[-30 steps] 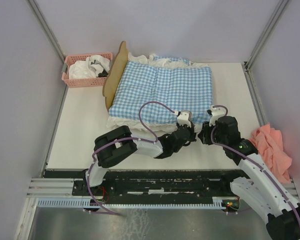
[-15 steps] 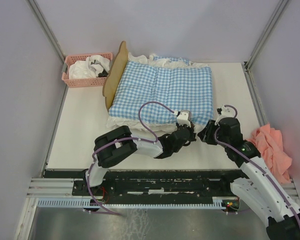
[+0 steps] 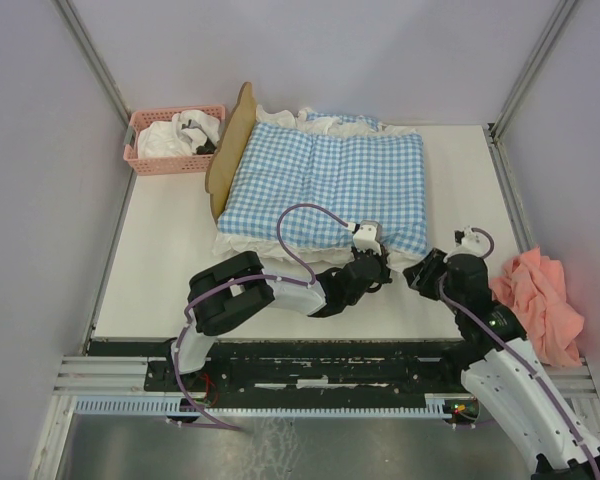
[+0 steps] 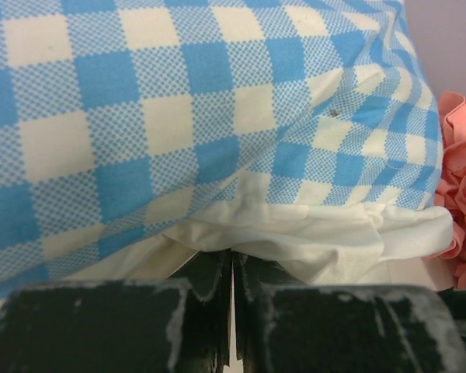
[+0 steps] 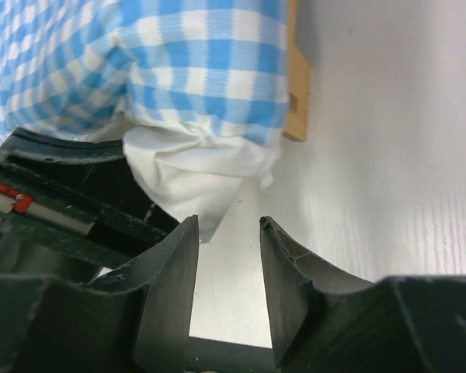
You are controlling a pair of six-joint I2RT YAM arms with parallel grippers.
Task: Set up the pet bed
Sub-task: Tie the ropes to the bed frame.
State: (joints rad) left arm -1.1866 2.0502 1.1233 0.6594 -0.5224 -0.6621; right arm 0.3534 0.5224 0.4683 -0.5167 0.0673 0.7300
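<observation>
From above, the pet bed (image 3: 231,150) lies at the back middle of the tabletop (image 3: 170,265), its wavy wooden headboard standing up on the left end and the rest of the frame hidden under blue-white gingham bedding (image 3: 330,185). A pink basket (image 3: 175,140) holding white cloth sits just beside the headboard, and a peach cloth (image 3: 540,305) is heaped at the right edge. The left claw (image 3: 371,258) is at the bedding's near edge, and the right claw (image 3: 421,272) is close beside it, near the bed's near right corner. In the left wrist view, the left claw (image 4: 233,272) has its fingers pressed together with only a thin slit between them. The white ruffle (image 4: 311,241) lies right at their tips, and I cannot tell whether any fabric is caught. In the right wrist view, the right claw (image 5: 227,264) stands with its jaws apart over bare tabletop, holding nothing. A ruffle corner hangs just ahead, and a corner of the wooden frame (image 5: 297,85) peeks out beneath the gingham.
</observation>
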